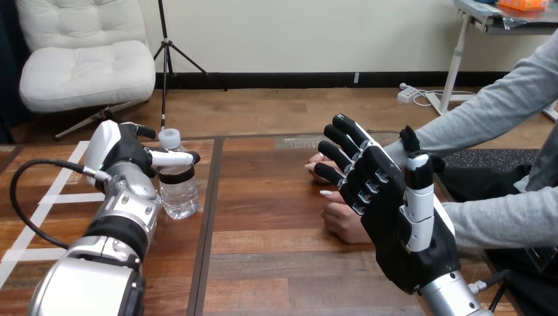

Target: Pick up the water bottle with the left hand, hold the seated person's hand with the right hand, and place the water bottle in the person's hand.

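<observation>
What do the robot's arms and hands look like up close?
The left forearm and right forearm are rounded silver metal, and the left one has a black band. The left hand is black with a white shell on its back. The right hand has a black palm, black-and-white jointed fingers and a thumb with white shells.
</observation>
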`<control>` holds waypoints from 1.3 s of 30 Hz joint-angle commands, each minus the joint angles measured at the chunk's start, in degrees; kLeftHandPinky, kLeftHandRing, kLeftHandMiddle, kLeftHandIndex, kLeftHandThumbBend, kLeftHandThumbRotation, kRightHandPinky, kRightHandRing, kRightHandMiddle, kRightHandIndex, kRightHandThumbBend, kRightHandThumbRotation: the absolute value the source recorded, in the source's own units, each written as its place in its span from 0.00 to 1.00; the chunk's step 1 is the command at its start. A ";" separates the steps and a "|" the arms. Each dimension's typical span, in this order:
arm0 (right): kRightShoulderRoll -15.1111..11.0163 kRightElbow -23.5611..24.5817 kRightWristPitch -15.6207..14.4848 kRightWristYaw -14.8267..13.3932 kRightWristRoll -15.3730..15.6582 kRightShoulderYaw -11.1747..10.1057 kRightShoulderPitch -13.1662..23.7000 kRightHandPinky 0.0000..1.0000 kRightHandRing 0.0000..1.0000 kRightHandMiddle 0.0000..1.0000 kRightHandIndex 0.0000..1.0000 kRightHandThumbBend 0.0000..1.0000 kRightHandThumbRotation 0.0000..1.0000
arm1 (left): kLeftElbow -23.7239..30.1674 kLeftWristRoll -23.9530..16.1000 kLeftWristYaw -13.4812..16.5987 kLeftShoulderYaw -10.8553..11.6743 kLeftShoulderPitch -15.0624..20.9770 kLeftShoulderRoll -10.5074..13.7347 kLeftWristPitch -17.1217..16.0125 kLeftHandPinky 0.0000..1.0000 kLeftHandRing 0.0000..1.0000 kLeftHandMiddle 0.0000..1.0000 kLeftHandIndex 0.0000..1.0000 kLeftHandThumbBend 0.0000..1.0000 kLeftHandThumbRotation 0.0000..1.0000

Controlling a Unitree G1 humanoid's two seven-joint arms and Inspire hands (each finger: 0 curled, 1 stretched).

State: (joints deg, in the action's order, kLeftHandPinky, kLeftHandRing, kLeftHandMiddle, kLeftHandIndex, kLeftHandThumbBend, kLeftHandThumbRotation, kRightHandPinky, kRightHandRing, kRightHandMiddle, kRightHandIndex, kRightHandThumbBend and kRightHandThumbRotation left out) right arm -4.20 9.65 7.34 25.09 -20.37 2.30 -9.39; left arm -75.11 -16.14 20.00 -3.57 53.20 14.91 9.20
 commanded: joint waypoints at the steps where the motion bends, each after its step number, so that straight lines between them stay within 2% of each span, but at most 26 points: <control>1: 0.75 2.58 1.66 0.11 -0.77 -0.04 1.96 0.91 0.95 0.95 0.94 0.88 1.00 | 0.55 -0.63 1.74 -0.50 1.85 -0.18 -1.20 0.17 0.23 0.32 0.65 0.74 0.00; 6: 0.64 2.33 1.86 0.31 -0.68 -0.07 2.06 0.91 0.95 0.96 0.94 0.87 1.00 | 0.41 -0.28 1.72 -0.15 1.63 -0.19 -1.58 0.16 0.22 0.31 0.63 0.73 0.00; 20: 0.57 1.98 1.53 0.59 -1.00 -0.14 2.30 0.91 0.96 0.96 0.94 0.88 1.00 | 0.50 -0.62 3.14 -0.31 1.05 -0.21 -2.88 0.14 0.19 0.27 0.69 0.71 0.00; 34: 0.49 1.83 1.40 0.45 -0.60 -0.14 2.46 0.91 0.96 0.96 0.94 0.88 1.00 | 1.07 -0.32 4.60 -0.12 0.71 -0.44 -4.06 0.14 0.19 0.27 0.60 0.68 0.00; 39: 0.44 1.74 1.29 0.32 -0.41 -0.15 2.59 0.92 0.96 0.96 0.94 0.88 1.00 | 1.19 0.09 4.53 0.25 0.52 -0.51 -4.71 0.14 0.19 0.27 0.60 0.67 0.00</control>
State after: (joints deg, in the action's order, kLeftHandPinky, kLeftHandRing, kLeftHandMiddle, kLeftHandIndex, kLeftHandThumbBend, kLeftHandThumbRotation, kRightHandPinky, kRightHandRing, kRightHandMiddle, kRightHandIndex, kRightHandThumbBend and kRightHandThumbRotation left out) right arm -4.23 9.65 7.37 25.37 -20.35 2.27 -9.39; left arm -75.11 -16.12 23.54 -3.39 51.75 14.78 6.77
